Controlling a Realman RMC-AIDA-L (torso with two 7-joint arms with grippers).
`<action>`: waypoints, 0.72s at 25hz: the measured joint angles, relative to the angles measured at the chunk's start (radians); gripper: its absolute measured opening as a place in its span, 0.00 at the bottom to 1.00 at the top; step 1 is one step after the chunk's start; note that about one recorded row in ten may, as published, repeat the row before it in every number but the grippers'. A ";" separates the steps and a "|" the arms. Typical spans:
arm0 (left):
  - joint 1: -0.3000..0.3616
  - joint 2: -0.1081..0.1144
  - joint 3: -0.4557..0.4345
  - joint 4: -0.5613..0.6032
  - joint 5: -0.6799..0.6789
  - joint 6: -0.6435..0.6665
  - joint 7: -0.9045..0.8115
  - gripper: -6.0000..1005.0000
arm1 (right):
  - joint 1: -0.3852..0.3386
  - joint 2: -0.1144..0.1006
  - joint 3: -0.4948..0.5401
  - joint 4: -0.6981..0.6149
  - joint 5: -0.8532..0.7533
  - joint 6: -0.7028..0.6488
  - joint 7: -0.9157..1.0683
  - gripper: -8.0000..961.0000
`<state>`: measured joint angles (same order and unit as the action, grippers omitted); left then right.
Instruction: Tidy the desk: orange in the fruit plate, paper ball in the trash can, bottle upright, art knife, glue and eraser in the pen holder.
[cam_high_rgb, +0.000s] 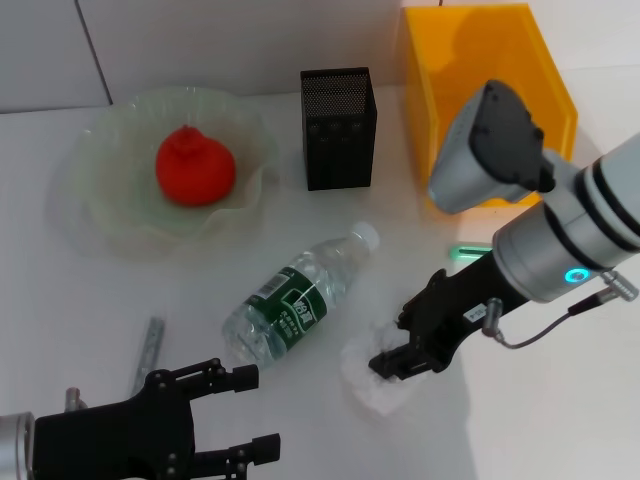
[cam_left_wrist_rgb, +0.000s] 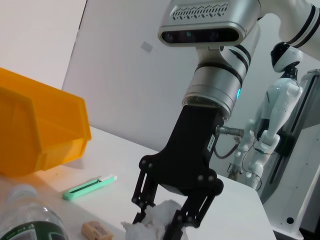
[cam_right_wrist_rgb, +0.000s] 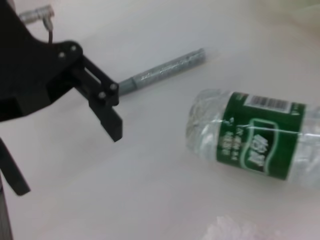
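One item down (orange plated); right tool (cam_high_rgb: 400, 358) pinching the paper ball (cam_high_rgb: 372, 382), next: lift toward bin (cam_high_rgb: 478, 60). Left tool (cam_high_rgb: 245, 415) idle, wide.

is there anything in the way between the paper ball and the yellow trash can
Nothing visible blocks it. The right gripper is at the paper ball; the trash can stands behind it, with only the flat green art knife and the eraser lying between. The pen holder stands off to the side.
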<state>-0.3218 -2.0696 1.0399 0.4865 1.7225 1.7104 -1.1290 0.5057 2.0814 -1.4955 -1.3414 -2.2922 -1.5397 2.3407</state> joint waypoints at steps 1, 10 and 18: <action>0.000 0.000 0.000 0.000 0.000 0.000 0.000 0.80 | -0.006 0.000 0.020 -0.010 0.001 -0.012 0.000 0.45; -0.003 0.000 0.000 0.003 0.000 0.001 0.001 0.80 | -0.053 0.000 0.370 -0.246 0.022 -0.092 0.002 0.37; -0.008 -0.001 0.000 0.003 -0.001 0.002 0.002 0.80 | -0.078 -0.001 0.454 -0.259 -0.020 0.190 -0.078 0.37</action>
<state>-0.3293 -2.0709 1.0400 0.4894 1.7215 1.7122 -1.1274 0.4279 2.0801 -1.0415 -1.6000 -2.3126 -1.3498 2.2631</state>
